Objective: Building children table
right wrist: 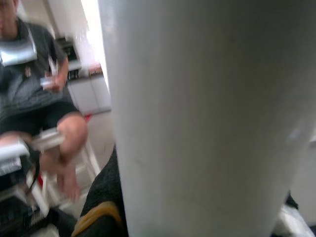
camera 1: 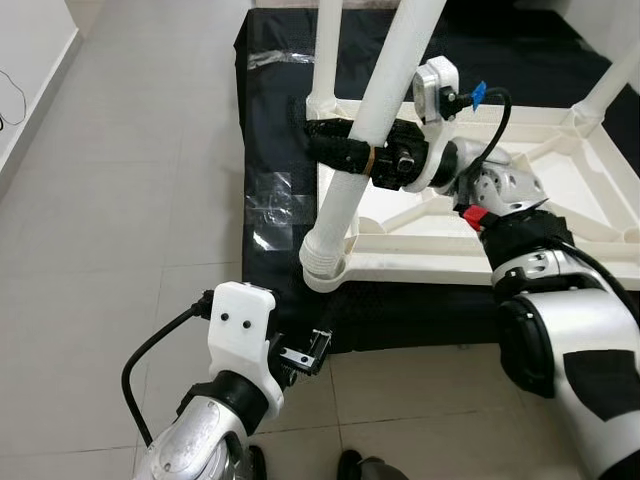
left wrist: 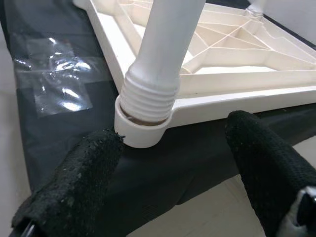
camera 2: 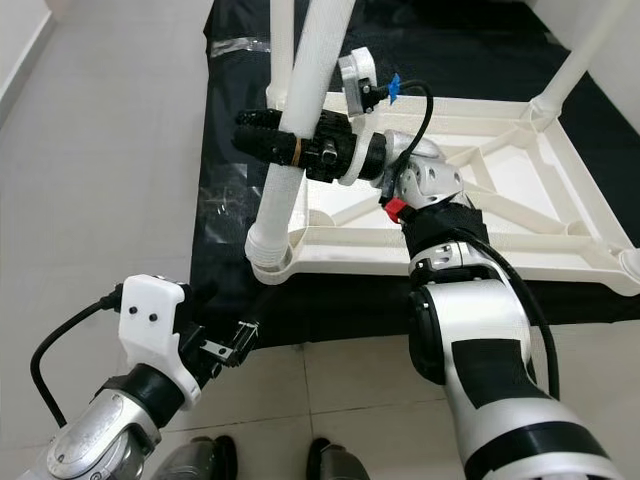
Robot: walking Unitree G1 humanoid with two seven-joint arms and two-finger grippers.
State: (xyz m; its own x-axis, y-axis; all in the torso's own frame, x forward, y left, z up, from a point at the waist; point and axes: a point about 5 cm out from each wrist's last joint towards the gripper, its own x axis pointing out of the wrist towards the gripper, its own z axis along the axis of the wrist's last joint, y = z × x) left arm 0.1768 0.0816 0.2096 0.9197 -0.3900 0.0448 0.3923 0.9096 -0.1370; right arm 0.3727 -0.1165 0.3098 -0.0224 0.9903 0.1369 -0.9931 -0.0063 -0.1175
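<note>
Left eye view gives me the upturned white table top (camera 1: 560,215), ribbed underside facing up, lying on a black sheet (camera 1: 275,150) spread over a work table. My right gripper (camera 1: 335,148) reaches across the table top from the right and has its black fingers closed around a white table leg (camera 1: 375,115), about midway up its visible length. That leg leans, its ribbed lower end (camera 1: 322,255) sitting in the round corner socket (camera 1: 325,278) at the near left corner of the table top. Another leg (camera 1: 325,50) stands upright at the far left corner, and a further one (camera 1: 605,95) rises at the far right.

From the right wrist camera I see the gripped leg (right wrist: 207,118) close up as a broad white column, with a seated person (right wrist: 34,94) blurred in the background.

My left gripper (camera 1: 310,350) hangs low over the sheet's near edge, just in front of the socket. Its wrist camera shows both black fingers (left wrist: 74,182) spread wide apart with nothing between them, pointing at the threaded leg end (left wrist: 148,101) and its socket (left wrist: 143,133), close to but not touching them
</note>
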